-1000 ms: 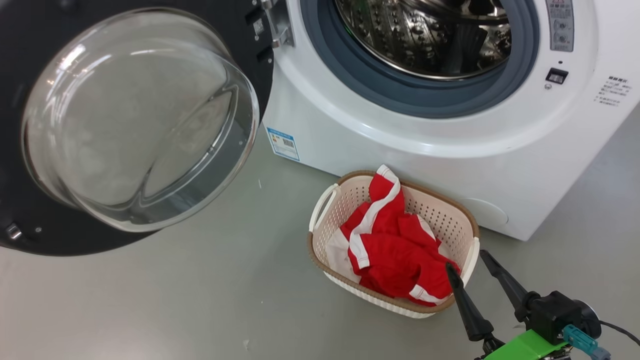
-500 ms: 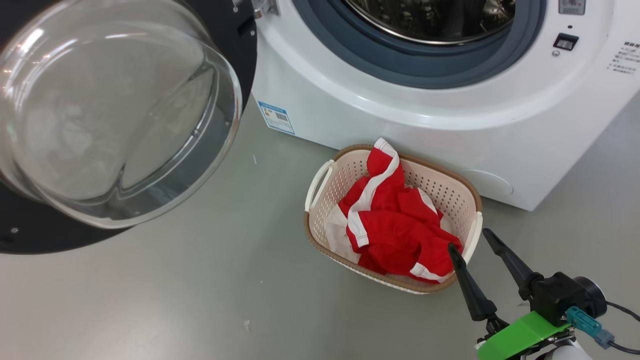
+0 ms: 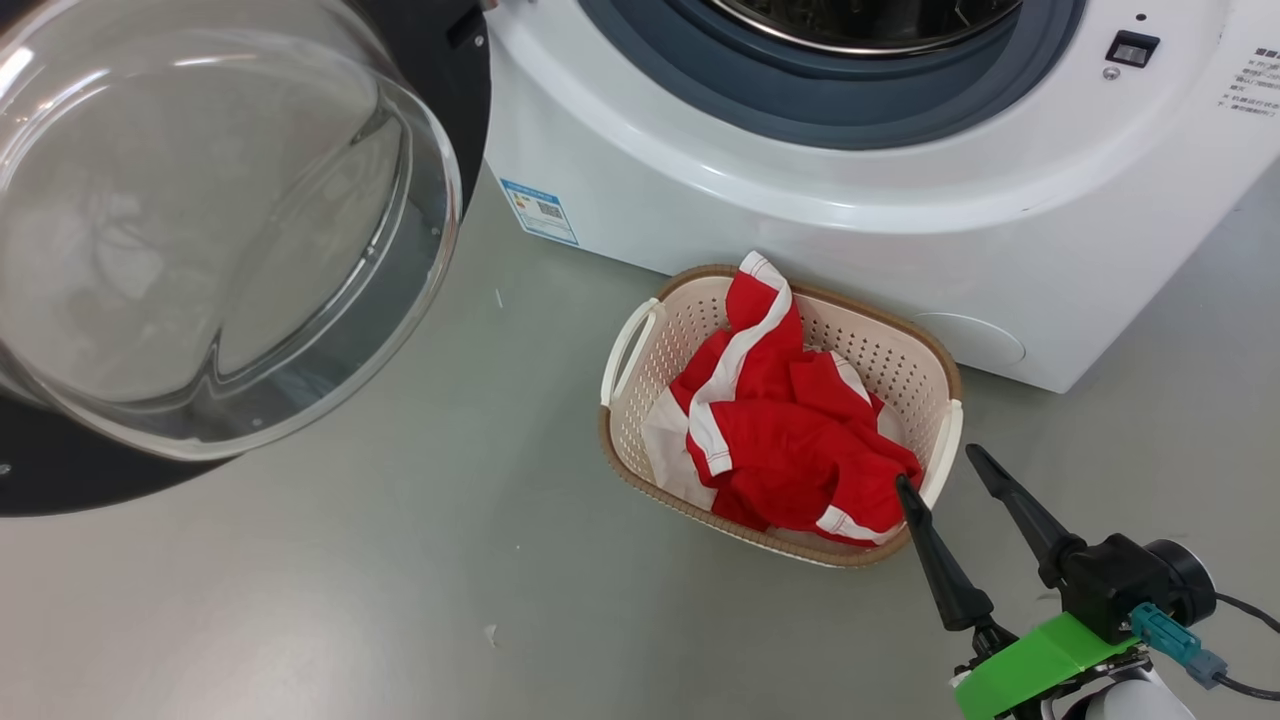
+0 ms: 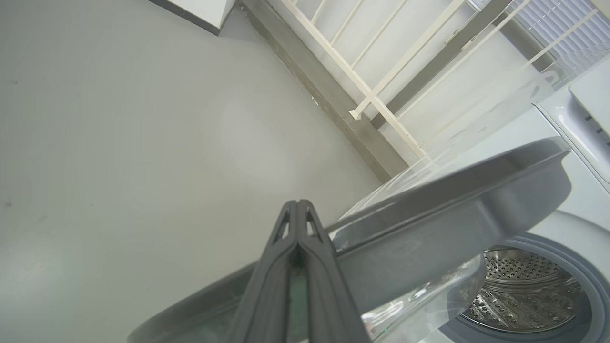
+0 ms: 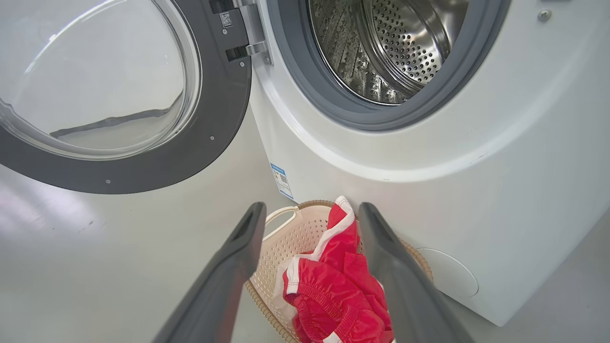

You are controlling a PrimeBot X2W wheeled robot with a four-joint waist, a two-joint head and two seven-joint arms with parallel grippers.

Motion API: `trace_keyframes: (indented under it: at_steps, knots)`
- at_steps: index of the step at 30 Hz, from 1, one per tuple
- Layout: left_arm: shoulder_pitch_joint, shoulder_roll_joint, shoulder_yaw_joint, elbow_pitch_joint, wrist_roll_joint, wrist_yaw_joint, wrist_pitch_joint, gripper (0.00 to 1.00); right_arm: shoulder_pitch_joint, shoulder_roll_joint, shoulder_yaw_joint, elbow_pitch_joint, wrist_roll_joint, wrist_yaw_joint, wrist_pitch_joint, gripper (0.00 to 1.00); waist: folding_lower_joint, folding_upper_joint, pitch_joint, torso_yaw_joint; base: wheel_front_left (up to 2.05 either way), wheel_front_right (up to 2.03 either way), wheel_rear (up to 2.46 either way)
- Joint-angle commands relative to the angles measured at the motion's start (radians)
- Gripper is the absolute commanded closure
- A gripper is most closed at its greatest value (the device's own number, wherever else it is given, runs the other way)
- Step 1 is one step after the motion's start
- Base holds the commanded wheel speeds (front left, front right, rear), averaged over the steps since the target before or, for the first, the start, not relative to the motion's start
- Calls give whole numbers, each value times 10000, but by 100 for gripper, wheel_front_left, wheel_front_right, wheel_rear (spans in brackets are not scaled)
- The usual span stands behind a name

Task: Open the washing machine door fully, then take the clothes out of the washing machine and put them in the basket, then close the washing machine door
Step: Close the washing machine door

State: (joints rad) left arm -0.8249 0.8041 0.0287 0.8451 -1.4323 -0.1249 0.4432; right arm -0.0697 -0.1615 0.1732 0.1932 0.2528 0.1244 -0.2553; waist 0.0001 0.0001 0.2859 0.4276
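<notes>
The washing machine door (image 3: 200,230) hangs wide open at the left, its clear glass bowl facing me inside a black rim. The white washing machine (image 3: 800,230) stands behind, and its steel drum (image 5: 391,47) looks empty. On the floor before it sits the cream basket (image 3: 632,345), holding the red clothes (image 3: 790,430) with white stripes. My right gripper (image 3: 940,470) is open at the basket's near right corner, one fingertip over the clothes' edge and nothing between the fingers. My left gripper (image 4: 298,206) is shut and empty, close beside the door's grey edge (image 4: 452,200).
Grey floor (image 3: 400,600) spreads left of and in front of the basket. The open door overhangs the floor at the left. A white railing (image 4: 381,95) and a wall base lie beyond the door in the left wrist view.
The head camera has tilted, so the machine, door and basket sit higher in the picture. My right gripper stays open by the basket's near right corner. The clothes lie unchanged.
</notes>
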Motion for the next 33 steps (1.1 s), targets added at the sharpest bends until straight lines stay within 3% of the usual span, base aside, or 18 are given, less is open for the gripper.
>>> trace_keyframes:
  at_steps: [1, 33]
  knots:
    - [-247, 836, 236, -139, -88, -57, 52, 100, -251, -77, 246, -221, -60, 63, -65, 0, -1, -1, 8, -10, 0, 0, 0]
    - [862, 960, -389, -1877, -1339, -57, 2805, 100, -64, 217, 306, -177, 62, 63, -65, 0, -1, -1, -698, -95, 0, 0, 0]
